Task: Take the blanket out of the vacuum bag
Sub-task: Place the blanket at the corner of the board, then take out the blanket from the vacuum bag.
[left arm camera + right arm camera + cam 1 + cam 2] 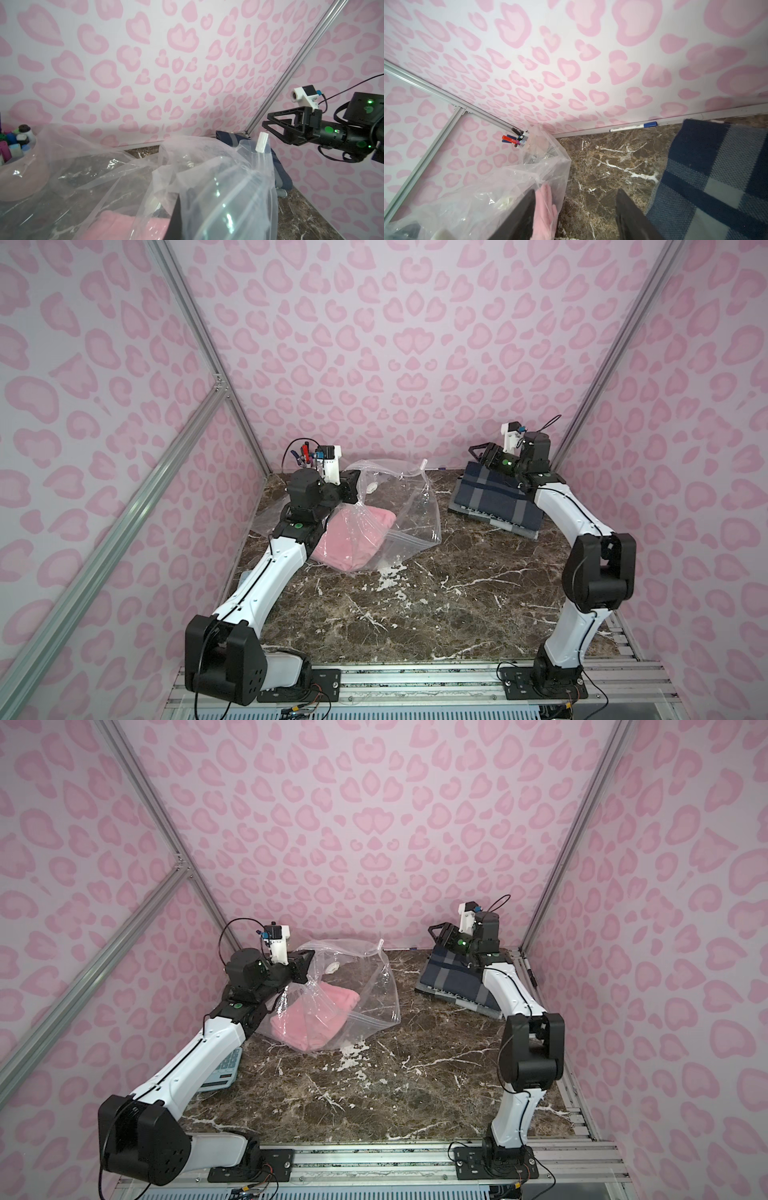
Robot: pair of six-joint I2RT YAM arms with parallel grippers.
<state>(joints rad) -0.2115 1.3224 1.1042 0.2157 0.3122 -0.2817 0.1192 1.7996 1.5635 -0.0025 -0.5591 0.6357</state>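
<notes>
Holding vacuum bag [409, 506] edge lifted, left pincer [353, 485] clamped on plastic, centre-left in both top views. Pink blanket [353, 539] inside bag, on desk [374, 614]. Right pincer [477, 451] wide, empty, above plaid blanket [490, 497], right of centre. Next, I judge: swing right pincer into opening, pinch pink blanket.

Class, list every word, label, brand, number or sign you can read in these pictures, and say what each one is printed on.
No text here is legible.
White marker pen with a blue cap, lying along the back wall: dark print on its barrel, too small to read.
Pale keypad device, partly under the left arm in a top view: marks on its keys, too blurred to read.
</notes>
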